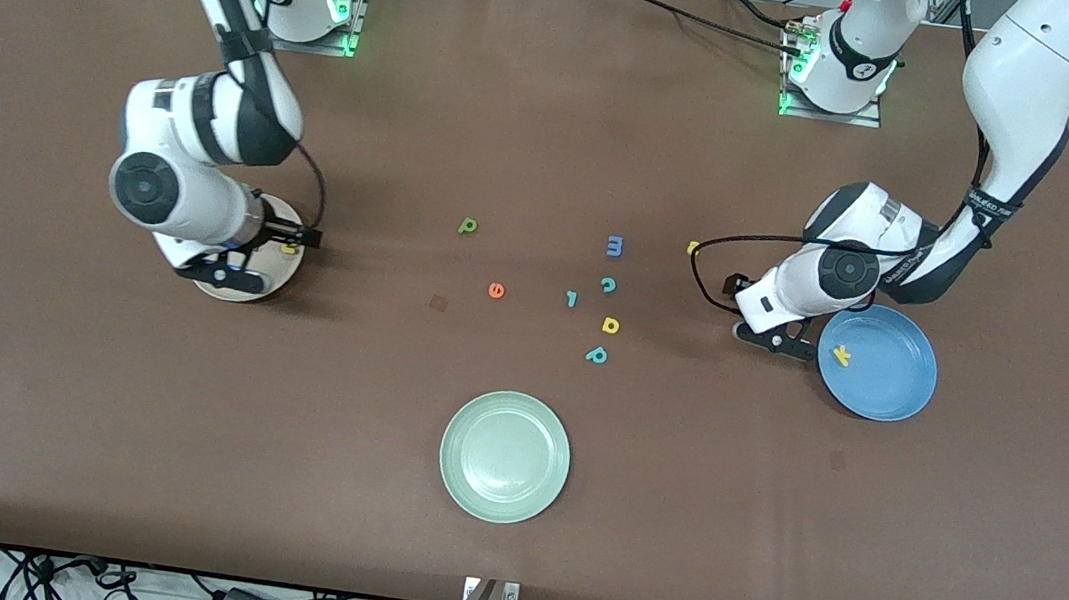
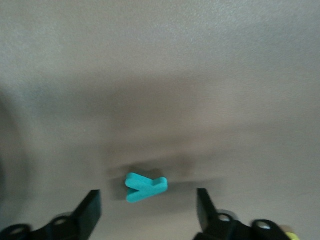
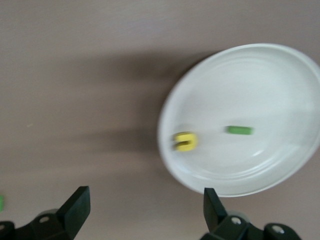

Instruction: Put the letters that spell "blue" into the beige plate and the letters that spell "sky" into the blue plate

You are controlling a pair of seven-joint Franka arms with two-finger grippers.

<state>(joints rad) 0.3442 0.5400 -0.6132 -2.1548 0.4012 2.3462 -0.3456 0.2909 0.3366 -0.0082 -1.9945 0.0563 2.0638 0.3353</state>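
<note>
My left gripper [image 2: 148,212] is open and low over the table beside the blue plate [image 1: 891,391]. The teal y [image 2: 145,187] lies flat on the table just ahead of its fingertips, not held. The yellow k [image 1: 841,355] rests in the blue plate. Farther from the front camera, a small yellow letter [image 1: 693,249] lies on the table. My right gripper [image 3: 145,207] is open and empty at the edge of the beige plate [image 3: 280,65]. That plate holds the yellow u [image 3: 185,141] and the green bar l [image 3: 239,130]. The green b [image 1: 467,226] and orange e [image 1: 495,290] lie mid-table.
A pale green plate [image 1: 505,456] sits nearer the front camera. Mid-table lie a blue m [image 1: 614,246], a teal c [image 1: 608,285], a small teal hooked letter [image 1: 572,298], a yellow loop-and-stem letter [image 1: 610,325] and a teal loop-and-stem letter [image 1: 597,354].
</note>
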